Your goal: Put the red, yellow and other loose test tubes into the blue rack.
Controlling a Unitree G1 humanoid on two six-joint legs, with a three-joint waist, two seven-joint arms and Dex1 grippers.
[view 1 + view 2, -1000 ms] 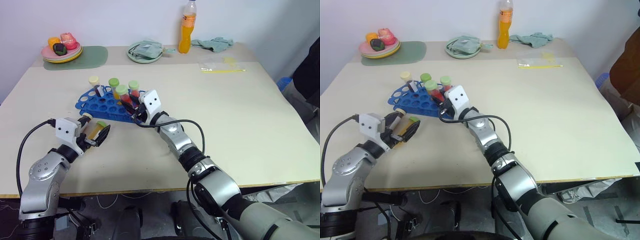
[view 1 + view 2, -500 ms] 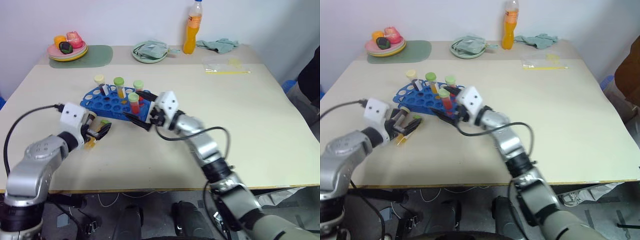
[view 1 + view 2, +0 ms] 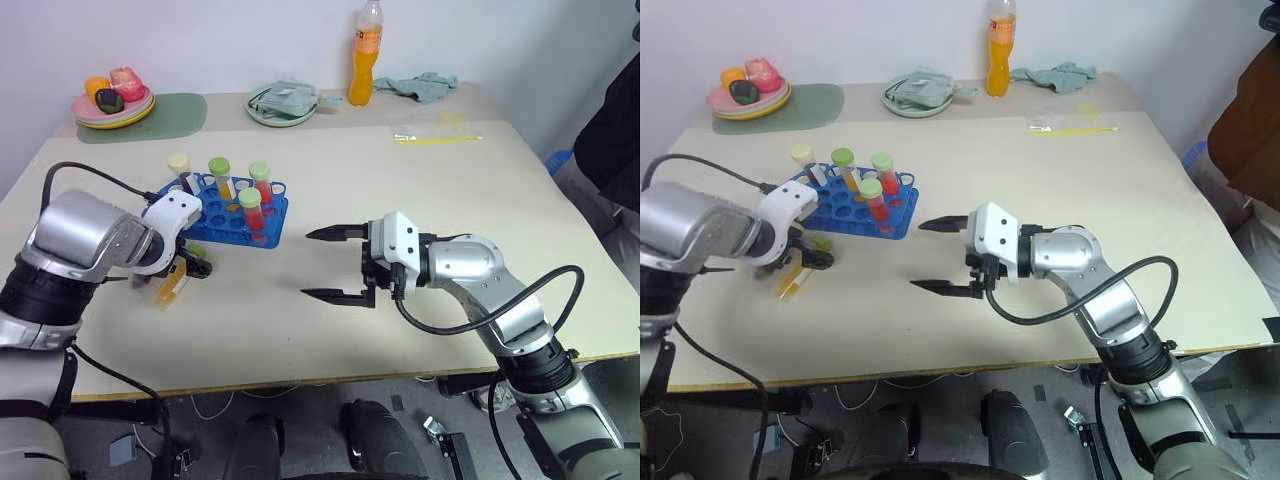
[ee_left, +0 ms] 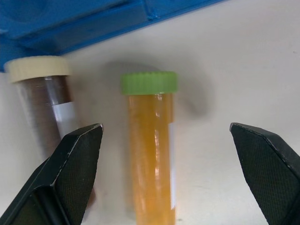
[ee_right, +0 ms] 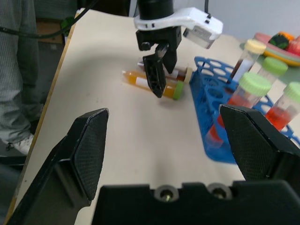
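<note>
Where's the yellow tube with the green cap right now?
The yellow tube lies flat on the table beside the maroon tube, just in front of the blue rack, under the open left gripper.

We saw wide bare table [image 3: 470, 190] between right gripper [image 3: 330, 265] and blue rack [image 3: 225, 215], easy passage there. Yellow tube [image 4: 152, 154] and maroon tube [image 4: 44, 108] lay side by side, caps nearly against rack wall, tight squeeze. Left gripper [image 3: 190, 262] hung spread right over them. Upright tubes [image 3: 250, 205] mostly crowded rack's far side.
</note>
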